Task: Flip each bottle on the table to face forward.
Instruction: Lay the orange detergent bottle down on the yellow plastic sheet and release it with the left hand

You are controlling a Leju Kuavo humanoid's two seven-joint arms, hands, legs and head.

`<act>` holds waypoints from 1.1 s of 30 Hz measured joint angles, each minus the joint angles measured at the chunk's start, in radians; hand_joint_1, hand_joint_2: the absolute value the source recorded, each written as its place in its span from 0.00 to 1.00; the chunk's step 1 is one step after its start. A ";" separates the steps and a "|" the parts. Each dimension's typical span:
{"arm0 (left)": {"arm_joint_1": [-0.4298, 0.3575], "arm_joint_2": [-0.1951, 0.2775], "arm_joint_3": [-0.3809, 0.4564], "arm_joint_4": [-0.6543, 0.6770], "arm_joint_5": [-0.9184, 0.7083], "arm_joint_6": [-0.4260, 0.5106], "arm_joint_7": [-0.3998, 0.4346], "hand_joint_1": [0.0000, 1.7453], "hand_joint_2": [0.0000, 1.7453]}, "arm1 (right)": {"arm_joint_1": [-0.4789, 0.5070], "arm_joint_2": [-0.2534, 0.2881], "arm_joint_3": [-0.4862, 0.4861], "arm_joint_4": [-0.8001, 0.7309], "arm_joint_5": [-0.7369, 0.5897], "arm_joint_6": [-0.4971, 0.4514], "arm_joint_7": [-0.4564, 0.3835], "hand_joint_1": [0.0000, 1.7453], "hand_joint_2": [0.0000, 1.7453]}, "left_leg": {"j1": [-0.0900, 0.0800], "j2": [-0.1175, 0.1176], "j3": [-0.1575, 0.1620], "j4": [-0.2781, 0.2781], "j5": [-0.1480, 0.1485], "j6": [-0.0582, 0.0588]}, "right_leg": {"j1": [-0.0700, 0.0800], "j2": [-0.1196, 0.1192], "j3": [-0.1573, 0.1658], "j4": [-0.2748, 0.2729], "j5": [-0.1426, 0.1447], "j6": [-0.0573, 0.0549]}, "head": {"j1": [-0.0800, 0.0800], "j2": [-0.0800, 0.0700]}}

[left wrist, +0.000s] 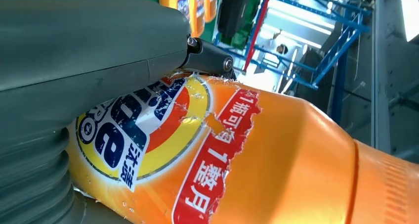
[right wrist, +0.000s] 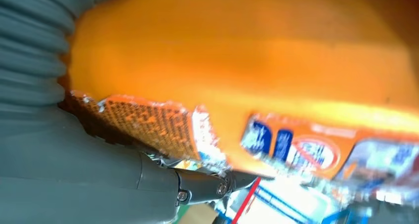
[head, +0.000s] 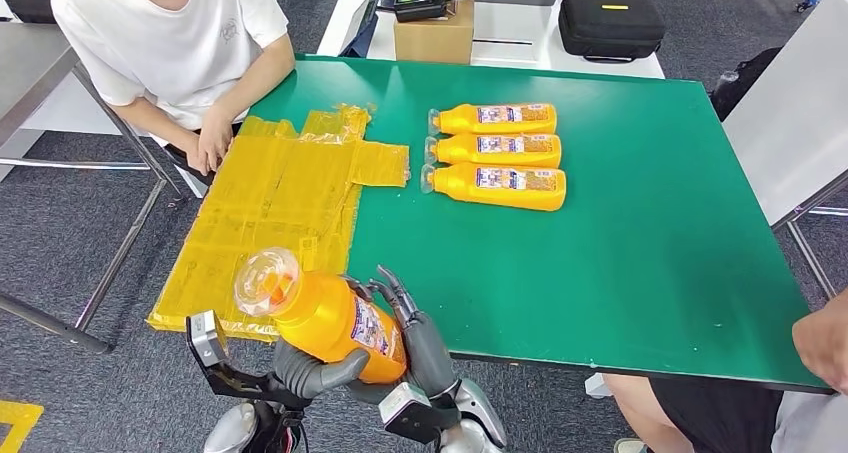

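Bottle (head: 325,318) between both hands

Three orange bottles (head: 497,158) lie side by side on the green table (head: 650,233), labels up; a fourth bottle (head: 325,313) is held off its near edge.

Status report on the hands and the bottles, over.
The left hand, with the right hand open beside it, grips one orange bottle near the table edge. Three bottles lying in a row. Nothing in the way.
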 joint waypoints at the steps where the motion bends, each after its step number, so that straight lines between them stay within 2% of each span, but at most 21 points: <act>1: 0.000 -0.001 0.002 0.001 0.001 0.000 0.003 1.00 1.00 | 0.009 -0.005 0.000 -0.012 -0.008 -0.014 0.000 0.00 0.00 | 0.000 0.000 0.000 0.000 0.000 0.000 | 0.000 0.000 0.000 0.000 0.000 0.000 | 0.000 0.000; 4: -0.002 -0.008 0.007 -0.002 -0.017 0.026 0.001 1.00 1.00 | 0.041 -0.026 -0.003 -0.051 -0.023 -0.052 0.000 0.00 0.00 | 0.000 0.000 0.000 0.000 0.000 0.000 | 0.000 0.000 0.000 0.000 0.000 0.000 | 0.000 0.000; 9: -0.004 -0.013 0.039 -0.026 -0.167 0.150 -0.040 1.00 1.00 | 0.112 -0.072 -0.038 -0.127 -0.034 -0.140 0.000 0.00 0.00 | 0.000 0.000 -0.001 0.000 0.000 0.000 | 0.000 0.000 0.000 0.000 0.000 0.000 | 0.000 0.000; 13: -0.005 -0.012 0.065 -0.043 -0.273 0.226 -0.061 1.00 1.00 | 0.151 -0.101 -0.065 -0.175 -0.039 -0.172 0.000 0.00 0.00 | 0.000 0.000 -0.001 0.000 0.000 0.000 | 0.000 0.000 0.000 0.000 0.000 0.000 | 0.000 0.000; 20: -0.006 0.001 0.125 -0.062 -0.691 0.487 -0.052 1.00 1.00 | 0.238 -0.135 -0.158 -0.268 -0.002 -0.194 0.000 0.00 0.00 | 0.000 0.000 -0.001 0.000 0.000 0.000 | 0.000 0.000 0.000 0.000 0.000 0.000 | 0.000 0.000; 24: -0.032 0.024 0.160 -0.037 -1.056 0.632 0.033 1.00 1.00 | 0.282 -0.145 -0.229 -0.341 0.015 -0.184 0.000 0.00 0.00 | 0.000 0.000 -0.001 0.000 0.000 0.000 | 0.000 0.000 0.000 0.000 0.000 0.000 | 0.000 0.000; 28: -0.083 0.049 0.154 0.057 -1.292 0.647 0.108 1.00 1.00 | 0.284 -0.145 -0.251 -0.371 0.015 -0.140 0.000 0.00 0.00 | 0.000 0.000 0.000 0.000 0.000 0.000 | 0.000 0.000 0.000 0.000 0.000 0.000 | 0.000 0.000; 33: -0.183 0.060 0.127 0.233 -1.429 0.618 0.184 1.00 1.00 | 0.271 -0.143 -0.254 -0.375 0.003 -0.107 0.000 0.00 0.00 | 0.000 -0.001 0.000 0.000 0.001 0.000 | 0.000 0.000 0.000 0.000 0.000 0.000 | 0.000 0.000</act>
